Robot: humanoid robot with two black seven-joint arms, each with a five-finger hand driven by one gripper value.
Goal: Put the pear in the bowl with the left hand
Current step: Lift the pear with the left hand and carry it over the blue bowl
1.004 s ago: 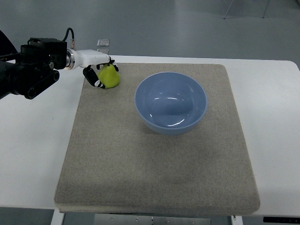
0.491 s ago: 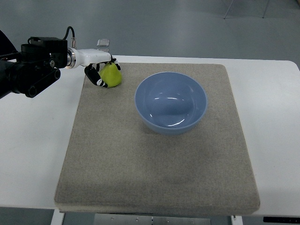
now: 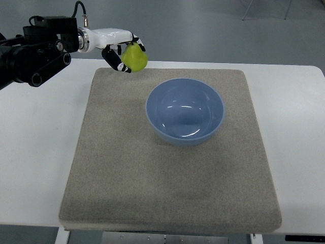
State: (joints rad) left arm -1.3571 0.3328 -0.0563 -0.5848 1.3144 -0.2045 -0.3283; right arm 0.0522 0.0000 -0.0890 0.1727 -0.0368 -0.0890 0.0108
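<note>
My left hand (image 3: 123, 51) grips the pear (image 3: 135, 58), fingers (image 3: 115, 60) curled around it from the left and from above. The pear is yellow-green, stem end up, and it sits in my grasp over the far left corner of the mat (image 3: 167, 178), right at the mat's far edge. It looks clear of the mat, though I cannot be sure how high from this steep view.

My left arm (image 3: 35, 51) comes in from the left edge, dark at the forearm and white at the wrist, stretched out above the white surface (image 3: 35, 152).

The bowl (image 3: 185, 111) is blue and round, and stands upright on the far half of the mat, a little right of centre. Nothing is in it. The pear is near the bowl, to its left and farther from me, and apart from its rim.

The mat is grey-brown and lies flat across most of the surface.
</note>
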